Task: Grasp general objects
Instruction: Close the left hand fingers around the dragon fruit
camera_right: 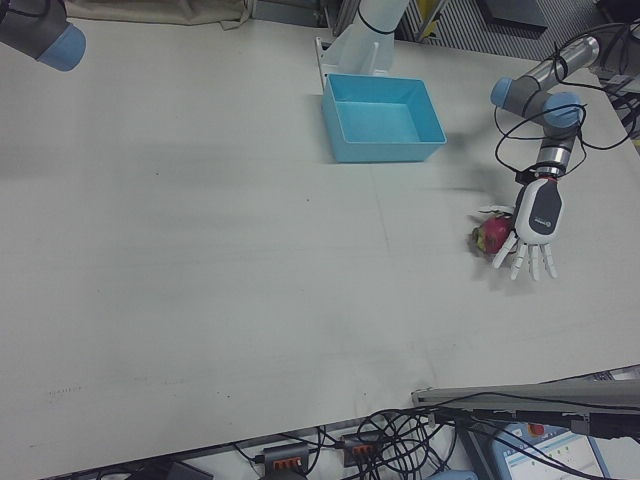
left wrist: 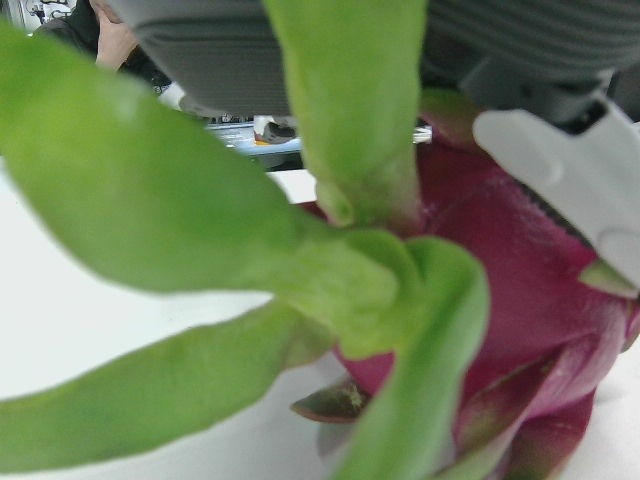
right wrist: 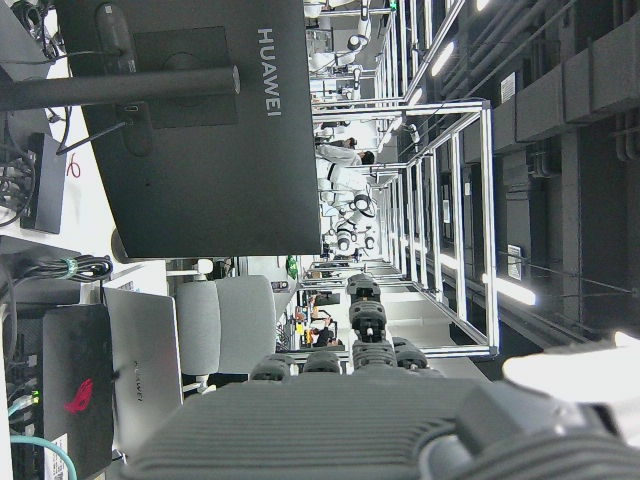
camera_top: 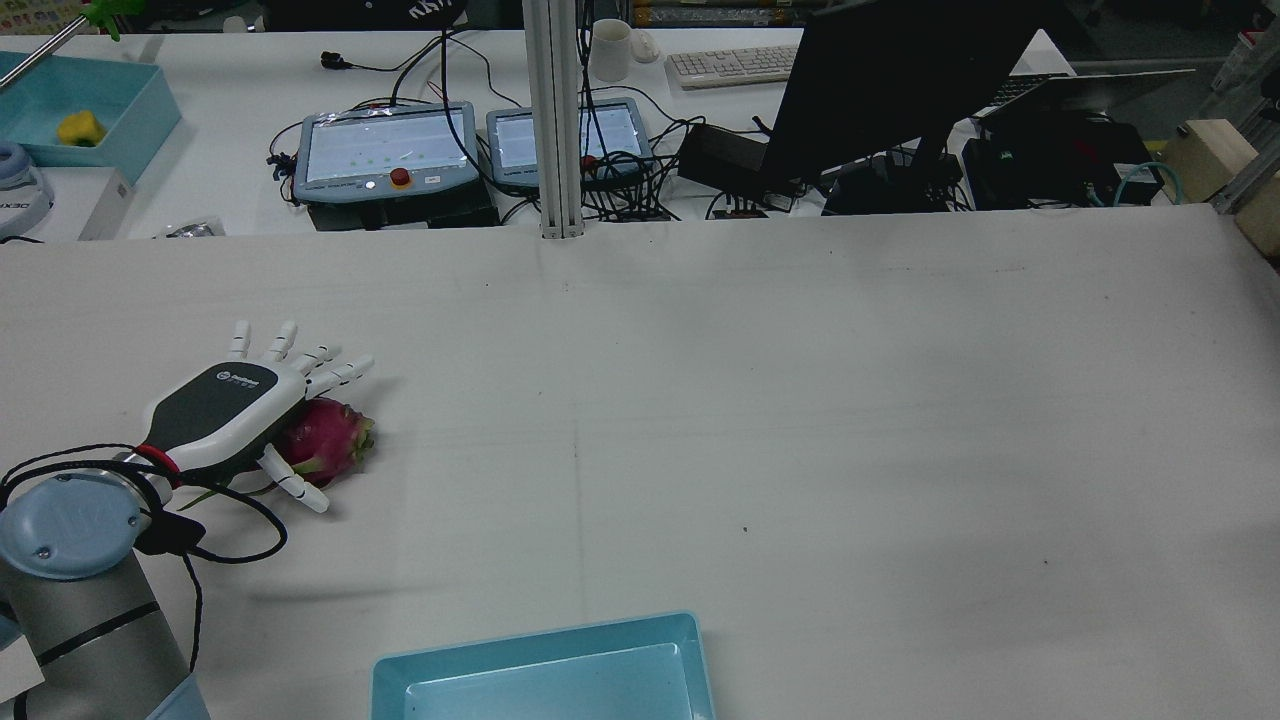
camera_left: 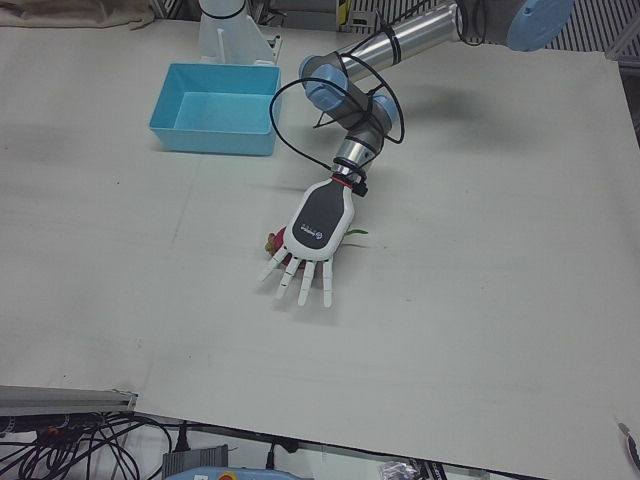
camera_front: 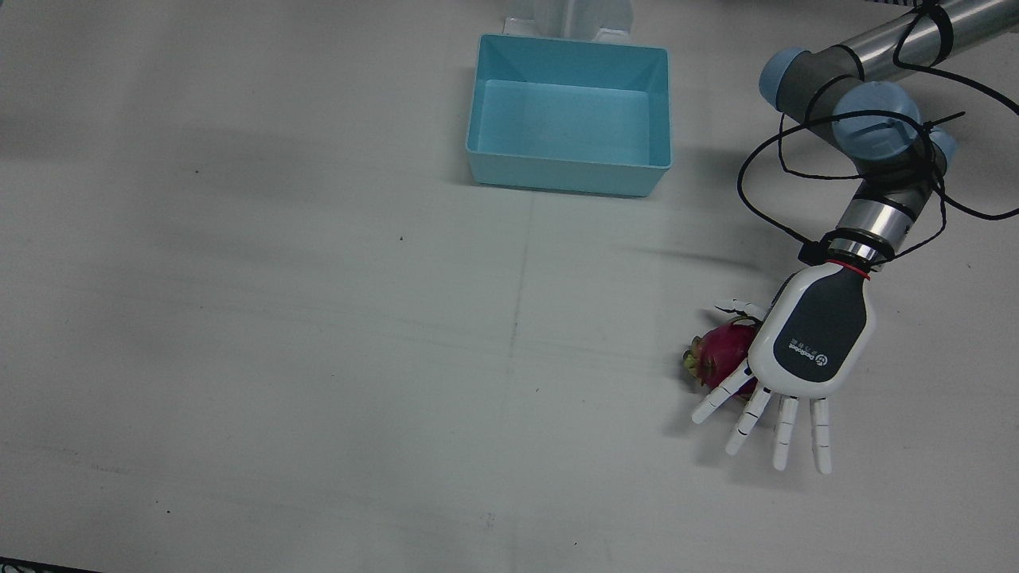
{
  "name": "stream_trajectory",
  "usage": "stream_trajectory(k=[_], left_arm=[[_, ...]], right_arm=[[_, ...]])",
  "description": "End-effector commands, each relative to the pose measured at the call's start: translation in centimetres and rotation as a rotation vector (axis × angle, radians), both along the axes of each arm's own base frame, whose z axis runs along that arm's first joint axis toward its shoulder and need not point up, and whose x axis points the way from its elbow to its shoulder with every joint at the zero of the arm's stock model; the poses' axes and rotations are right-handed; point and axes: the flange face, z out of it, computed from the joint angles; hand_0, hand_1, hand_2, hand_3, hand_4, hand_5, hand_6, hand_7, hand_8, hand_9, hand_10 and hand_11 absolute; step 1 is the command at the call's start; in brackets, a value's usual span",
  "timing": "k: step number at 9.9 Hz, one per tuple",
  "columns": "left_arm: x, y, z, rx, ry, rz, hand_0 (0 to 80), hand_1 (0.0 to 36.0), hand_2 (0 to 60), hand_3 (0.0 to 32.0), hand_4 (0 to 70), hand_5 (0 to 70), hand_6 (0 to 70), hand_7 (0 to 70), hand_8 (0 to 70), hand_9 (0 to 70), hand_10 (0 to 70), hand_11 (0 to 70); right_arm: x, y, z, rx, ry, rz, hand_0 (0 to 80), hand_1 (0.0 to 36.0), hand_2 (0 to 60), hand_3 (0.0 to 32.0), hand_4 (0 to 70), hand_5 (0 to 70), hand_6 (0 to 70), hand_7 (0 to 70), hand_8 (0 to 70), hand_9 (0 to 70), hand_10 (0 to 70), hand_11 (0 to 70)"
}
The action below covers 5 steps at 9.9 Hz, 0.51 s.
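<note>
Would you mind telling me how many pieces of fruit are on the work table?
1: a magenta dragon fruit with green scales, lying under the palm of the left robot hand, away from the light-blue plastic bin. The palm may hide more.

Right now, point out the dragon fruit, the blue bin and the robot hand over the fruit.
dragon fruit (camera_front: pixel 723 352), front view, pink skin.
blue bin (camera_front: pixel 570 177), front view, near wall.
left robot hand (camera_front: pixel 816 338), front view, dark back panel.

A white table (camera_front: pixel 318 358) carries a pink dragon fruit (camera_front: pixel 723 355) and a light-blue bin (camera_front: pixel 568 116).
</note>
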Motion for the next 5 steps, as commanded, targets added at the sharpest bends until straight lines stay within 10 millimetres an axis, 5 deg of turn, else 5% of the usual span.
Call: stream_trajectory(k=[1,3,5], left_arm=[[0.6,0.0,-0.1,0.028,-0.001,0.003,50.5,19.3,20.5,0.0,14.2,13.8,26.7,69.4,15.1,24.3,17.3,26.8],[0.7,0.0,-0.2,0.044,-0.012,0.003,51.8,21.0,26.0,0.0,22.2,18.3,34.4,70.0,18.7,34.4,23.0,35.1],[0.5,0.0,-1.2,0.054,0.011,0.001,50.5,17.1,27.6,0.0,37.7,27.8,49.3,70.0,32.1,51.0,31.3,45.7]], right_arm=[[0.0,0.0,0.0,0.0,0.0,0.0,0.0,0.0,0.0,0.0,0.0,0.0,0.0,0.0,0.0,0.0,0.0,0.0],[0.0,0.0,0.0,0.0,0.0,0.0,0.0,0.0,0.0,0.0,0.0,0.0,0.0,0.0,0.0,0.0,0.0,0.0],[0.0,0.0,0.0,0.0,0.0,0.0,0.0,0.0,0.0,0.0,0.0,0.0,0.0,0.0,0.0,0.0,0.0,0.0]])
